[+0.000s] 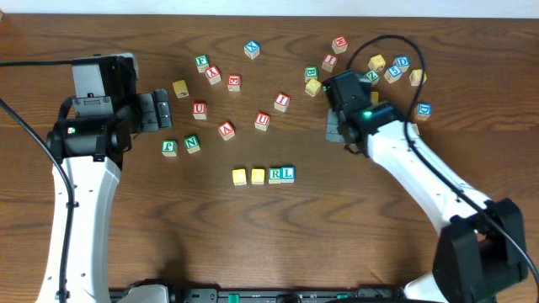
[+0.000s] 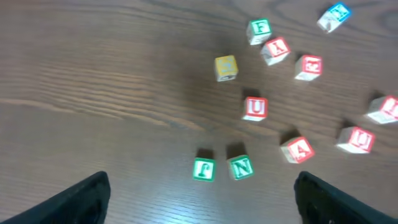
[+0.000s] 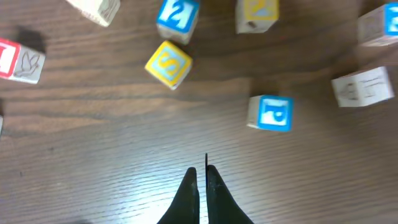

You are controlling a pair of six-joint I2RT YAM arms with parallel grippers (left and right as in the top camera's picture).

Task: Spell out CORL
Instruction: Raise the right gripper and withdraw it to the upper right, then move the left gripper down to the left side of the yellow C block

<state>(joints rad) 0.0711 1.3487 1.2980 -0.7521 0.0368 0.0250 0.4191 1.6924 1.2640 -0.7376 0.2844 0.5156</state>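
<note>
CORL row [image 1: 274, 175]: four cubes in a line on the tabletop [image 1: 253, 244], R and L touching.
Left pincer [image 1: 160, 110]: spread wide, empty.
Right pincer [image 3: 203, 177]: closed, empty.

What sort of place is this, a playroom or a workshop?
Probably a robotics lab bench, not a playroom: a left arm and a right arm trailing cables work at a wooden table strewn with alphabet blocks.
</note>
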